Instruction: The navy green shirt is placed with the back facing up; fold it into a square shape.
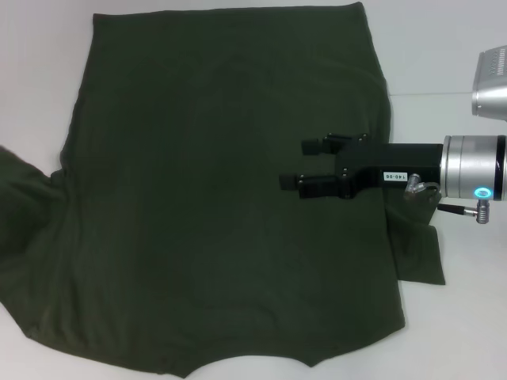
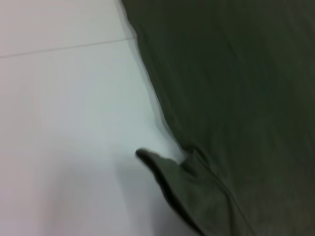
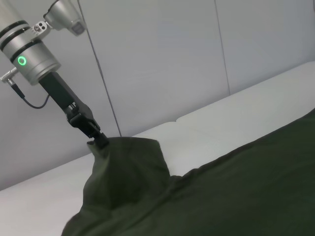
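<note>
Navy green shirt (image 1: 222, 198) spread plain side up over most of the white tabletop (image 1: 444, 47). Left sleeve lifted off the surface at 9 o'clock, pinched in the left hand (image 3: 96, 140), clenched on the fabric. Right hand (image 1: 317, 165) hovers over the shirt's right side at 3 o'clock, fingers released, apart.

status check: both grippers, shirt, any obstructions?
Left gripper shut on the shirt sleeve, lifting it. Right gripper open over the shirt's right side. Shirt unfolded except for one sleeve tucked under; nothing in the way.

A small white label (image 1: 394, 176) on the right tool (image 1: 310, 165) perhaps reads "140-08".
</note>
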Controlling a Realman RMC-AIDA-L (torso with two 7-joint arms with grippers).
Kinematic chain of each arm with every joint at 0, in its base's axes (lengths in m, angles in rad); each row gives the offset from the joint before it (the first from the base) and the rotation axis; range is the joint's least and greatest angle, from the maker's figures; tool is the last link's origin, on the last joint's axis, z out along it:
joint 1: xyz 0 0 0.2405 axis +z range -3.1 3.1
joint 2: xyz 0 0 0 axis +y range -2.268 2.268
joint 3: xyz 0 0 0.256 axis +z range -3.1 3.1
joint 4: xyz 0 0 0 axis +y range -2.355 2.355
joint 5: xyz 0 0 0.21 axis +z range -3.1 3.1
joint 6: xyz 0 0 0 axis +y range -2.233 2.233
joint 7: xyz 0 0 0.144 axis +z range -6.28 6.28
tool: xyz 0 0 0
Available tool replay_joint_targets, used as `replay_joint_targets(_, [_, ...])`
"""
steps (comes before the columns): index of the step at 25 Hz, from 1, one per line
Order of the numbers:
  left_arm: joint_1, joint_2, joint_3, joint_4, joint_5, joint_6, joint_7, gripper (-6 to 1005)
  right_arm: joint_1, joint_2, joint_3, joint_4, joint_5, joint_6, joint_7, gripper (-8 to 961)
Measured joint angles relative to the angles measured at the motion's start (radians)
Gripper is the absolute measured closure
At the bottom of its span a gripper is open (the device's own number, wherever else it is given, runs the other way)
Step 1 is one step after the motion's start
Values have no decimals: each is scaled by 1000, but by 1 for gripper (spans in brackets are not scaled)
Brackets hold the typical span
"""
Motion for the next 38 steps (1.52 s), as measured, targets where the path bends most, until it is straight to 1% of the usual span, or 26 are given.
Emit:
replay_joint_targets(4, [-5,5,1,19,0,28,-20,1000,0,1,0,0,0,0,-9,12])
replay_joint_targets(10, [-36,15,1,26,-1,103,-57,1001,4,5,0,0,0,5,-11,13])
replay_joint_targets(13, [-57,12,3,32,-1,139,-77,1001,6,9,0,0,0,15,-12,13])
replay_joint_targets(16, [-93,8,13,40,-3,181,-107,1001,6,11,0,0,0,17,-14,13])
replay_joint_targets(18, [-120,7,30,39,-3,196,-131,1001,6,13,0,0,0,17,-18,13])
replay_joint_targets(20, [-146,1,59,29,-3,200,-165,1001,6,14,0,0,0,18,-22,13])
replay_joint_targets(22, [-167,-11,99,14,-3,187,-197,1001,6,16,0,0,0,19,-23,13])
replay_joint_targets(24, [-185,-32,135,-5,-3,167,-218,1002,6,17,0,0,0,22,-23,13])
replay_joint_targets(27, [-207,-65,169,-31,-2,128,-245,1002,5,20,0,0,0,26,-23,13])
replay_joint_targets(28, [-215,-73,180,-41,-2,115,-252,1002,5,21,0,0,0,29,-23,13])
replay_joint_targets(29, [-222,-79,191,-53,-2,103,-259,1002,5,21,0,0,0,31,-23,13])
replay_joint_targets(32, [-246,-85,217,-110,-2,68,-276,1001,4,22,0,0,0,42,-23,13])
replay_joint_targets(34, [-257,-94,231,-141,-1,32,-291,1000,3,24,0,0,0,51,-23,13])
replay_joint_targets(38, [-270,-109,242,-164,-1,-21,-310,1001,5,24,0,2,0,64,-22,13])
